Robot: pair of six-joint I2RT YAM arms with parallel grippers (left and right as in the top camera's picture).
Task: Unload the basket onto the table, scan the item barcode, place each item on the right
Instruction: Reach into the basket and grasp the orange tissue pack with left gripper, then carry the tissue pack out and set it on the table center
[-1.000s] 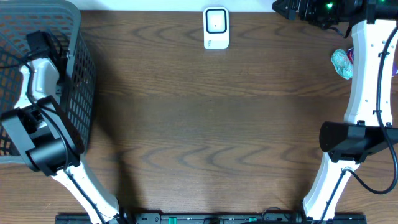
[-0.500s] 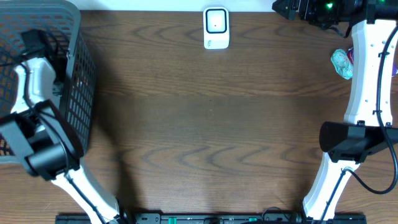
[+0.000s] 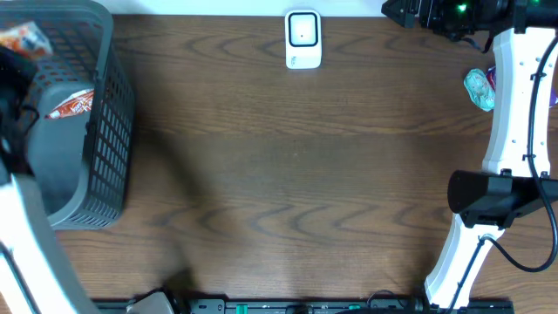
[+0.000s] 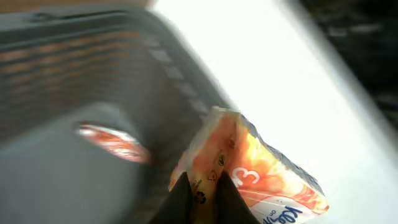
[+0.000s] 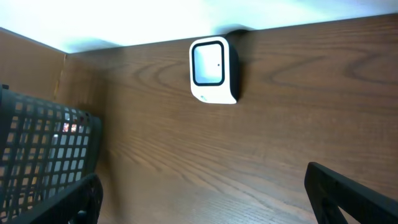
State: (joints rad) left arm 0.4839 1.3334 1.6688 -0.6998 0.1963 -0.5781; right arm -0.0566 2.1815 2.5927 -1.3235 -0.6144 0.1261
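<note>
Jaws of the left arm pinch shut on a soft orange-and-white tissue pack (image 4: 249, 171), printed with a white 3 and blue lettering. It hangs at the overhead frame's upper left, over the grey plastic mesh basket (image 3: 109, 131). Empty, the right jaws stand wide apart.

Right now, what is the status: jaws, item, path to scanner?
Left gripper jaws shut on Kleenex tissue pack. Right gripper jaws open, empty. Nothing between basket and barcode scanner.
</note>
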